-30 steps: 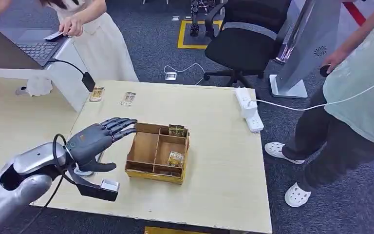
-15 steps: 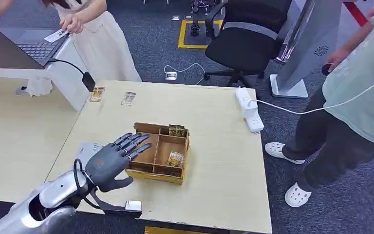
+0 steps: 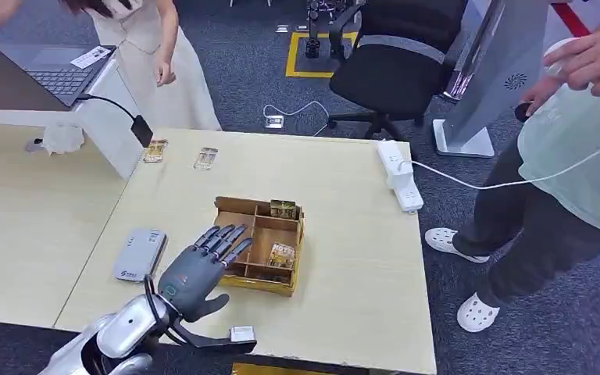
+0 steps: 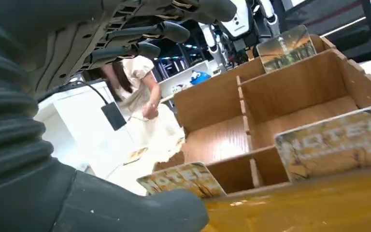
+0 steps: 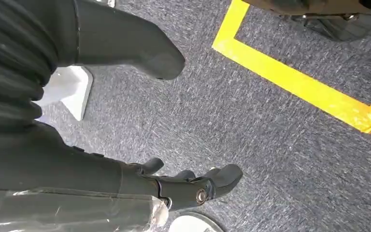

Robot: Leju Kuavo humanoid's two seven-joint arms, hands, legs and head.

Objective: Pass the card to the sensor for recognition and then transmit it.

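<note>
My left hand (image 3: 198,271) hovers with its fingers spread over the near left corner of the wooden compartment box (image 3: 251,280), holding nothing. In the left wrist view the left hand (image 4: 101,38) spreads above the box (image 4: 290,92), which holds gold-printed cards (image 4: 286,47). The box has one card (image 3: 282,255) in a near cell and another card (image 3: 283,208) standing in a far cell. A grey card sensor (image 3: 139,254) lies flat to the left of the hand. My right hand (image 5: 140,181) hangs over the carpet with thumb and fingers apart.
Two more cards (image 3: 155,150) (image 3: 205,158) lie at the table's far left. A white power strip (image 3: 399,174) sits at the far right edge. A person stands at the laptop (image 3: 61,76) at the back left, another person (image 3: 570,180) to the right. An office chair (image 3: 394,66) stands behind.
My left hand has drawn back toward the table's near edge and to the right, uncovering the grey sensor. The person at the back left a card on the laptop and lowered the hand.
</note>
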